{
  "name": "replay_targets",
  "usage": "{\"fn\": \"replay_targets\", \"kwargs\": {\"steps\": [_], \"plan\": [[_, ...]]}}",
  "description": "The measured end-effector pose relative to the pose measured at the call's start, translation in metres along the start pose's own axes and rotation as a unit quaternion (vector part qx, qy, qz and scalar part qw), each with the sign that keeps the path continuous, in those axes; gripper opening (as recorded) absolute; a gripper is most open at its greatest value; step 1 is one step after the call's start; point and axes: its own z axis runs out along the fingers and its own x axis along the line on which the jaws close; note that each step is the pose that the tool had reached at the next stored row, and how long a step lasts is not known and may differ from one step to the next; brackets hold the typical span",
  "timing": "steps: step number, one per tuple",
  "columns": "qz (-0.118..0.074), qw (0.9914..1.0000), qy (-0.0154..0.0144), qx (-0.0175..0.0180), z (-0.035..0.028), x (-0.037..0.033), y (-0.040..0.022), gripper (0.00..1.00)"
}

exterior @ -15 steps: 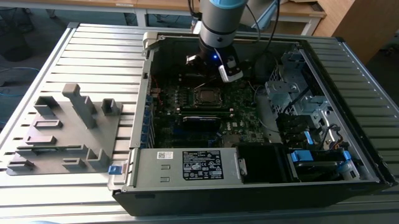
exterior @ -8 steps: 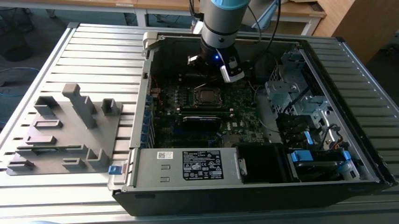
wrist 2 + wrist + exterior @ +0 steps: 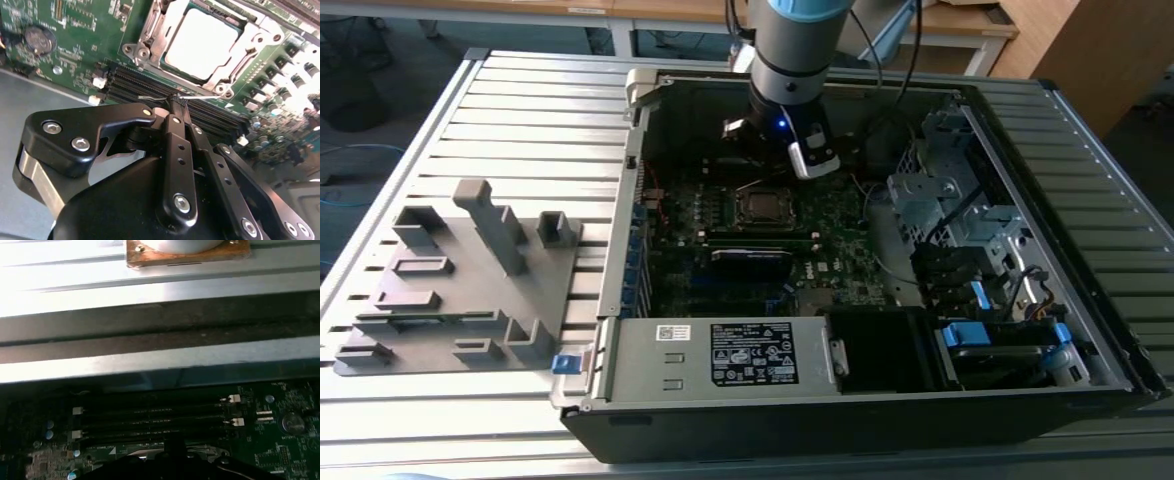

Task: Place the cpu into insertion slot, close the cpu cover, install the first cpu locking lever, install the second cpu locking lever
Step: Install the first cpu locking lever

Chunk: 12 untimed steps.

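Gripping: my fingers [image 3: 175, 131] are closed tip to tip on the thin wire cpu locking lever [image 3: 150, 97], which crosses my gripper [image 3: 177, 102] just beside the socket. I cannot tell which of the two levers it is.
Cpu: the cpu [image 3: 200, 40] sits flat in the insertion slot [image 3: 134, 50], its pale metal top showing through the cut-out.
Cover: the cpu cover [image 3: 239, 61] lies down over the chip's edges.
Lever feel: I judge it light, springy steel wire that is stiff along its length but likely to flex and push back as it swings. It is round and smooth, so it may roll or slip between my pads.
Hold point: I judge the best hold to be square across the wire near its free end, away from the hinge.
Fragile nearby: the black memory slots [image 3: 135, 85] and green circuit board [image 3: 75, 30] lie right under the wire, so a slip could scrape them.
Arm: in the exterior view I hang inside the open computer case [image 3: 720, 395], over the board.
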Motion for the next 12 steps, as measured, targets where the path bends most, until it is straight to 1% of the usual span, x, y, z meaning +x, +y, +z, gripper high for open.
{"fn": "replay_targets", "kwargs": {"steps": [1,3,6,10,12], "plan": [[0.008,0.99997,-0.0022,0.0000,0.0002,0.0000,0.0000,0.11],[0.016,0.99986,-0.0045,-0.0001,0.0004,0.0000,0.0000,0.11],[0.020,0.99978,-0.0061,-0.0003,0.0006,0.0001,0.0000,0.11],[0.023,0.99967,-0.0117,-0.0010,0.0013,0.0005,-0.0003,0.11],[0.023,0.99961,-0.0150,-0.0013,0.0019,0.0010,-0.0006,0.11]]}}
